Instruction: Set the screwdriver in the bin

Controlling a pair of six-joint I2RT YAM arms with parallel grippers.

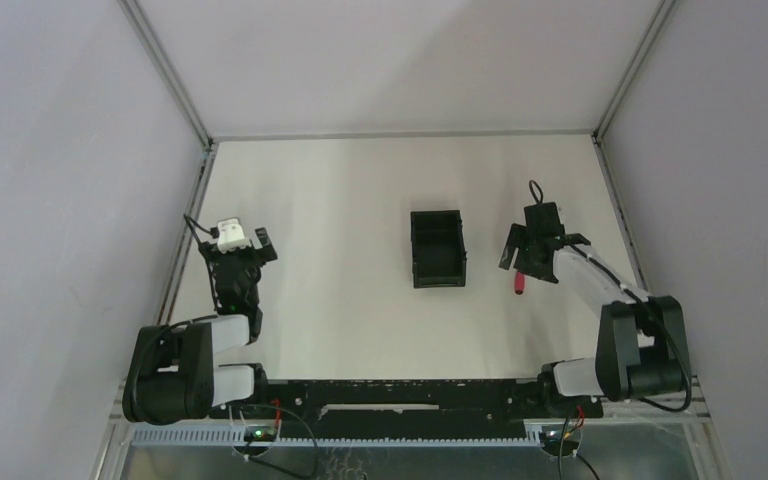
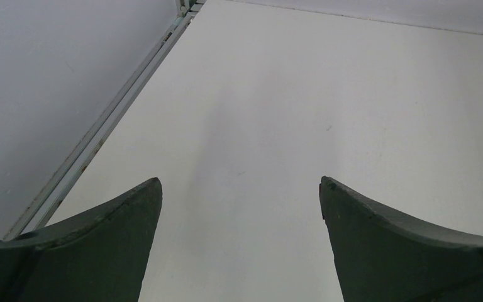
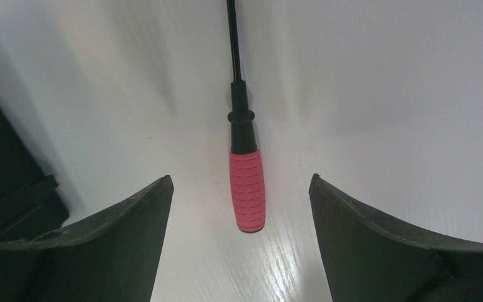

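Observation:
The screwdriver point(image 3: 247, 189) lies flat on the white table, red handle towards me and thin dark shaft pointing away. In the top view only its red handle point(image 1: 520, 283) shows, below my right gripper point(image 1: 528, 262). My right gripper point(image 3: 239, 179) is open and hovers over the handle, with one finger on each side and not touching it. The black bin point(image 1: 437, 250) stands at the table's middle, left of the right gripper; a corner of it shows in the right wrist view point(image 3: 3, 170). My left gripper point(image 1: 240, 255) point(image 2: 240, 182) is open and empty at the far left.
A metal frame rail point(image 2: 110, 119) runs along the table's left edge next to the left gripper. Grey walls enclose the table on the left, right and back. White tabletop point(image 1: 340, 200) lies between the left gripper and the bin.

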